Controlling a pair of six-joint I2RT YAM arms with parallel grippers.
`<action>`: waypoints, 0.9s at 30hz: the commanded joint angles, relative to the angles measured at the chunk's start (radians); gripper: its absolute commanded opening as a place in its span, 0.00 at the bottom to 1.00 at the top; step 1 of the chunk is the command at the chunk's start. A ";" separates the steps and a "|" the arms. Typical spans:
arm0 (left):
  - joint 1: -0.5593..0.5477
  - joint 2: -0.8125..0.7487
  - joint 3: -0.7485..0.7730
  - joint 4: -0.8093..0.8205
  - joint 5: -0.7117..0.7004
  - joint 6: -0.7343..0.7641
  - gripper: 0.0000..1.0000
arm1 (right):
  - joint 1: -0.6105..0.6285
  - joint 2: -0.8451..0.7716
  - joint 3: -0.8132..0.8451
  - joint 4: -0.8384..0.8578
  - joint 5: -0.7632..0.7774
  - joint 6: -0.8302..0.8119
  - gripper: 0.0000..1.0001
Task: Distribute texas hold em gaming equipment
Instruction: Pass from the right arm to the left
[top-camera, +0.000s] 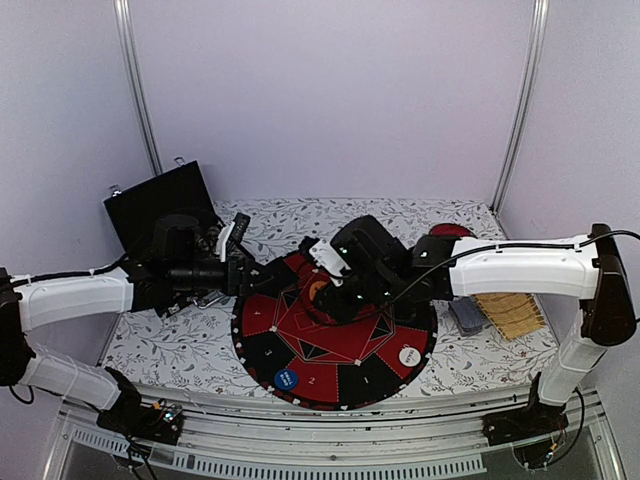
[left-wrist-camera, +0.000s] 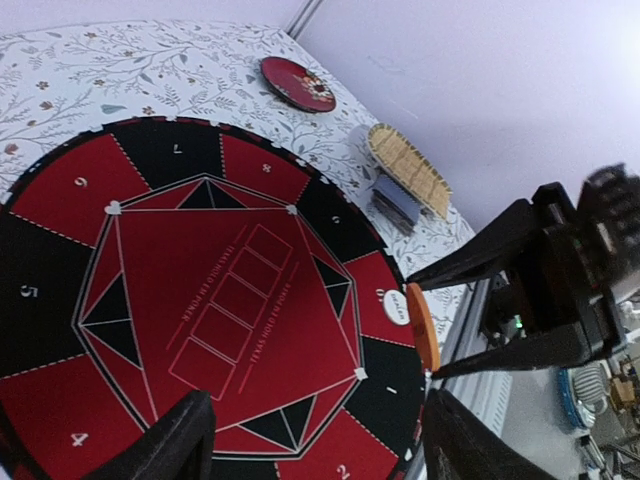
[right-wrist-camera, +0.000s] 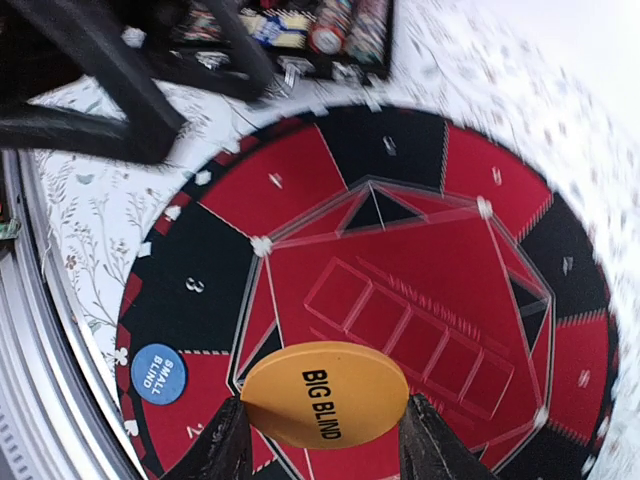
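My right gripper (right-wrist-camera: 322, 408) is shut on an orange "BIG BLIND" button disc (right-wrist-camera: 325, 393) and holds it above the left middle of the round red-and-black poker mat (top-camera: 350, 385). In the top view the gripper (top-camera: 322, 292) and the disc (top-camera: 317, 291) show there. A blue "SMALL BLIND" disc (top-camera: 286, 379) and a white dealer disc (top-camera: 410, 355) lie on the mat's near rim. My left gripper (left-wrist-camera: 320, 440) is open and empty, over the mat's back-left edge (top-camera: 248, 276). Striped poker chips (right-wrist-camera: 330, 22) sit in an open black case (top-camera: 160, 205). A deck of grey-blue cards (top-camera: 467, 315) lies right of the mat.
A dark red round plate (top-camera: 452, 231) sits at the back right. A straw-coloured slatted mat (top-camera: 510, 315) lies beside the cards under the right arm. The table has a floral cloth (top-camera: 180, 345). Purple walls close in the back and sides.
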 joint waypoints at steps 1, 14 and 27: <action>-0.043 -0.036 -0.039 0.164 0.077 -0.080 0.75 | 0.041 0.034 0.044 0.151 0.068 -0.230 0.28; -0.124 -0.002 -0.040 0.180 0.009 -0.055 0.67 | 0.079 0.105 0.118 0.166 0.117 -0.357 0.28; -0.162 0.052 0.003 0.135 -0.033 0.004 0.38 | 0.084 0.123 0.136 0.156 0.124 -0.376 0.28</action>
